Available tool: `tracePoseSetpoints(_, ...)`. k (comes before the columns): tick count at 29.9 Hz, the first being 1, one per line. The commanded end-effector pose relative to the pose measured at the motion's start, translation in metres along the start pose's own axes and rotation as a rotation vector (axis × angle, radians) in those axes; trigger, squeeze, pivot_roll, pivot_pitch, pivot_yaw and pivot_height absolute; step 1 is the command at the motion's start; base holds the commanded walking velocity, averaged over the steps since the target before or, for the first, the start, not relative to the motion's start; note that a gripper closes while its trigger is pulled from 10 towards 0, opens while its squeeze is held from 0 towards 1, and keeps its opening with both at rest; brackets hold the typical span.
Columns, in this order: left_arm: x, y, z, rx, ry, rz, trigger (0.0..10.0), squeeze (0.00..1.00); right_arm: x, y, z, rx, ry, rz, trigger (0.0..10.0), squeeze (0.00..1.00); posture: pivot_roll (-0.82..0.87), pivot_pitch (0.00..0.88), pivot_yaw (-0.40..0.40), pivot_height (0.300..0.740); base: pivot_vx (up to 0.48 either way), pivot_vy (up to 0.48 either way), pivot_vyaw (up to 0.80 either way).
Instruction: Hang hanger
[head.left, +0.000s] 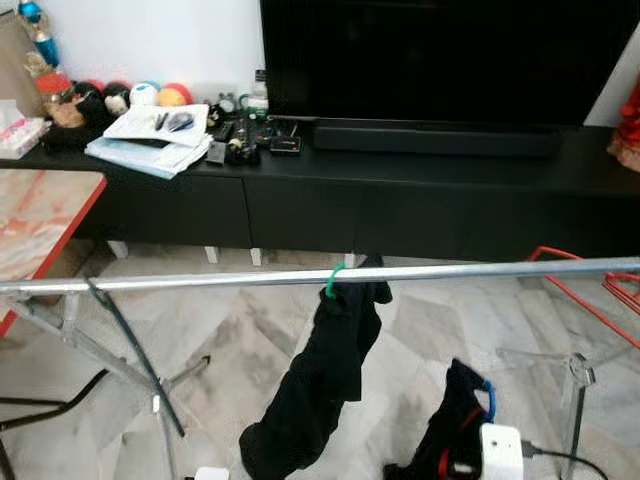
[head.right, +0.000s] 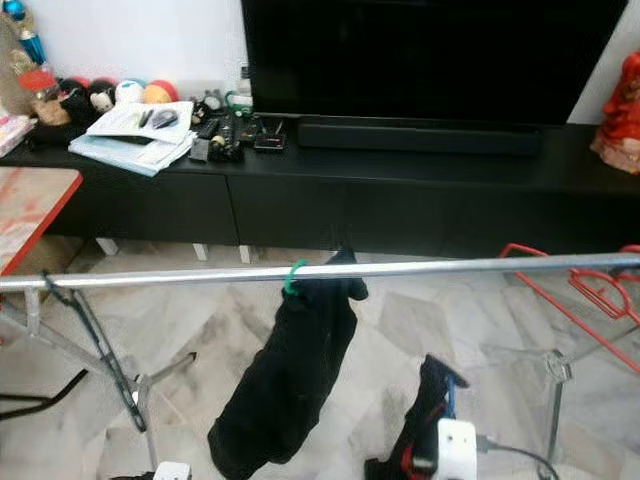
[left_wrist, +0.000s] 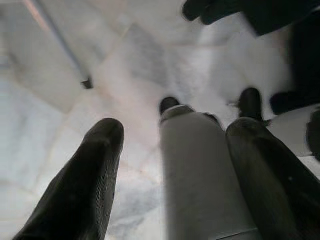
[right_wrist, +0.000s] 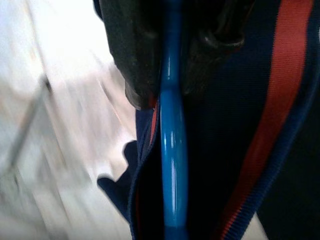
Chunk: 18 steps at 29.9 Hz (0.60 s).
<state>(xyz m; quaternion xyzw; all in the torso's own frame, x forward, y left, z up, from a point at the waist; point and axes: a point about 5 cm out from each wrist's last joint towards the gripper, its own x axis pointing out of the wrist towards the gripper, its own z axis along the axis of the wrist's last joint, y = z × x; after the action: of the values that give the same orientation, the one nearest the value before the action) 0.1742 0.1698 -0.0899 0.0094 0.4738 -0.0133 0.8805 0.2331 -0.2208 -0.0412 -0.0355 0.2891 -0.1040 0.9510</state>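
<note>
At about five o'clock in the head view, nearest the robot, the right pincer (right_wrist: 170, 55) is clamped on the blue hanger (right_wrist: 172, 165), which carries a dark garment with red stripe (right_wrist: 280, 110); in the head view that bundle hangs low over the marble floor (head.left: 250, 330), well below the rail. At about seven o'clock the left pincer (left_wrist: 175, 150) points down at the floor, its two black fingers (left_wrist: 85, 190) spread apart and gripping nothing, though a pale cylindrical part, seemingly of the robot, shows between them. Farther out, across the middle, runs the silver rail (head.left: 200, 280) of a drying rack, from nine o'clock to three o'clock. A green hanger (head.left: 335, 280) with a black garment (head.left: 325, 380) is already hooked near its middle, and red hangers (head.left: 590, 290) sit at the three o'clock end. Beyond, at twelve o'clock, stands a low black cabinet (head.left: 400, 210) with a television (head.left: 440, 60), papers (head.left: 155, 135) and small toys. The hanging step looks not yet done: the blue hanger must rise above the rail and hook on the bare stretch between green and red. The risks, as I judge them, are that the hook may strike the rail's side and slip; the loose garment may slide off as it lifts; or the load may snag the black garment and drag the green hanger along.
</note>
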Motion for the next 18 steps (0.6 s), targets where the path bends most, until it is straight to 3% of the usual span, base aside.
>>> tracePoseSetpoints(1, -0.002, 0.001, -0.011, 0.0, 0.035, 0.035, 10.0, 0.0, 0.002, 0.002, 0.011, 0.014, -0.071, 0.009, 10.0, 0.0, -0.03, 0.06, 0.011, 0.74, 0.0, 0.0, 0.0)
tracePoseSetpoints(7, -0.003, 0.008, -0.011, -0.034, -0.012, 0.169, 10.0, 0.0, 0.001, 0.006, 0.024, 0.011, -0.17, 0.036, 10.0, 0.0, -0.03, 0.05, 0.013, 0.74, 0.0, 0.0, 0.0)
tracePoseSetpoints(18, -0.004, 0.006, -0.01, -0.003, -0.043, 0.127, 10.0, 0.0, -0.004, 0.003, 0.035, 0.028, -0.299, 0.031, 10.0, 0.0, -0.04, 0.031, 0.02, 0.74, 0.0, 0.0, 0.0)
